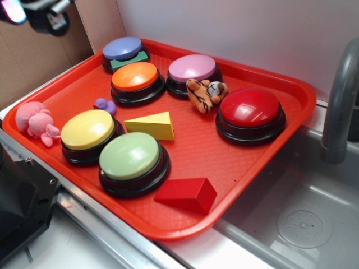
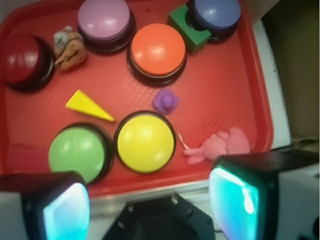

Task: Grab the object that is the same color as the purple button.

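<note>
The object, a tiny lumpy violet-purple toy (image 1: pixel 105 105), lies on the red tray (image 1: pixel 219 162) between the orange button (image 1: pixel 134 77) and the yellow button (image 1: pixel 88 129). The wrist view shows the object (image 2: pixel 165 100) well ahead of the fingers. Two buttons look purplish: a lilac one (image 1: pixel 192 67) and a blue-violet one (image 1: pixel 122 49). My gripper (image 1: pixel 33 12) hangs high off the tray's left side, only partly in view. In the wrist view the gripper (image 2: pixel 150 207) is open, its cyan pads (image 2: pixel 65 212) wide apart with nothing between them.
A pink plush (image 1: pixel 35 121) lies at the tray's left rim, and a tiger plush (image 1: pixel 205 93) lies by the red button (image 1: pixel 250 107). Also on the tray are a green button (image 1: pixel 130 156), yellow wedge (image 1: pixel 151 125), red wedge (image 1: pixel 187 193) and green block (image 1: pixel 129 60). A sink and faucet (image 1: pixel 339 101) are on the right.
</note>
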You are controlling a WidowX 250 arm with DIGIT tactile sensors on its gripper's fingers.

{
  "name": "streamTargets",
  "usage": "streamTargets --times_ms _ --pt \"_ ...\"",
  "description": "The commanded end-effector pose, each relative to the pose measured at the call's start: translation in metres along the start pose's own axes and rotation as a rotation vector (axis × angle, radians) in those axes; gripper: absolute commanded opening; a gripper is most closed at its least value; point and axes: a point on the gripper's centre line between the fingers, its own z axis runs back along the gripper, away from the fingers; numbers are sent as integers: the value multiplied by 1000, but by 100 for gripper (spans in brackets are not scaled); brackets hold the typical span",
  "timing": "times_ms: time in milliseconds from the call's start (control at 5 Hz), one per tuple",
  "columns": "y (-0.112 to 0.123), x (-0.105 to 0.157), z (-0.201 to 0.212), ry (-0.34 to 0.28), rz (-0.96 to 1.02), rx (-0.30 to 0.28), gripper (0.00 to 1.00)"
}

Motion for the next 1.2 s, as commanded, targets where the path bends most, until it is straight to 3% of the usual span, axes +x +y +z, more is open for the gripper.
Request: streamTargets --times_ms 0,400,800,1000 --pt "22 29 -52 21 132 1 100" --pt "31 40 -95 -2 178 25 100" --pt "33 42 -126 2 180 91 100" --pt "34 45 -134 2 209 66 100"
